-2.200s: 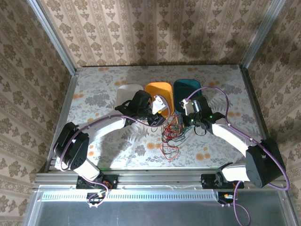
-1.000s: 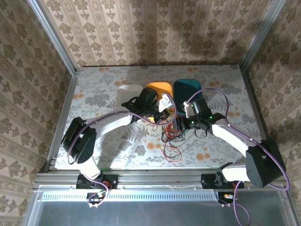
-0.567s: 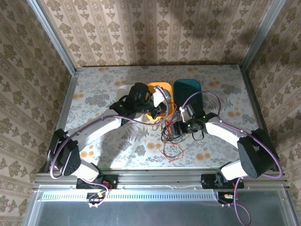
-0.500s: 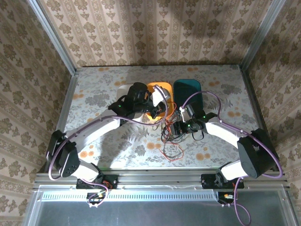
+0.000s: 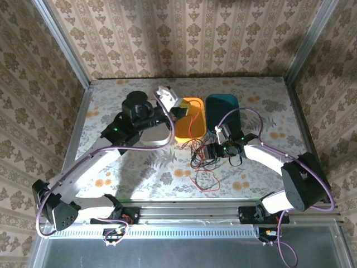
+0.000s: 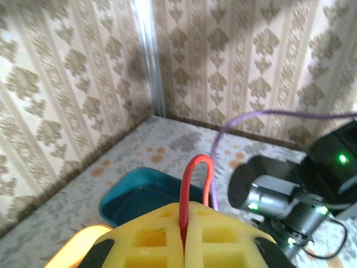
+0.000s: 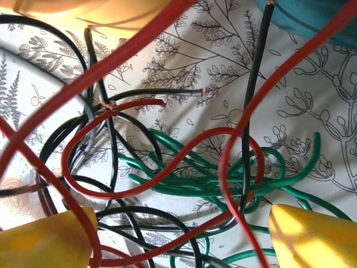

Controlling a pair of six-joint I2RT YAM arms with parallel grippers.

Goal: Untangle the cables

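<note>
The cables [image 5: 202, 161] lie in a small knot on the floral worktop [image 5: 111, 106], just in front of the orange tray [image 5: 189, 120] and the teal tray [image 5: 222, 105]. From above I cannot separate the strands, apart from one loose red loop [image 5: 204, 181] on the near side. Through the right wrist camera the tangle is clearer: green cables [image 7: 184, 181] are bunched low on the worktop, with black cables [image 7: 106, 139] and red ones crossing over them. Many strands run off the edge of the picture, so I cannot follow those to their ends. The exceptions are two black cables with bare copper tips, a red end and some green ends. The right gripper [image 7: 175, 223] has its yellow fingers [image 7: 44, 240] spread wide, one on each side of the knot, with strands passing between them. I cannot tell whether either pad touches a wire. The left gripper [image 6: 184, 226] is raised over the trays, its yellow fingers [image 6: 148, 240] pressed together on a red cable [image 6: 192, 167]. That cable arches up out of the seam between them, and its lower part is hidden behind the pads. In the top view it hangs as a thin red line from the left gripper down to the knot. A white tray [image 5: 159, 137] sits partly hidden under the left arm.
</note>
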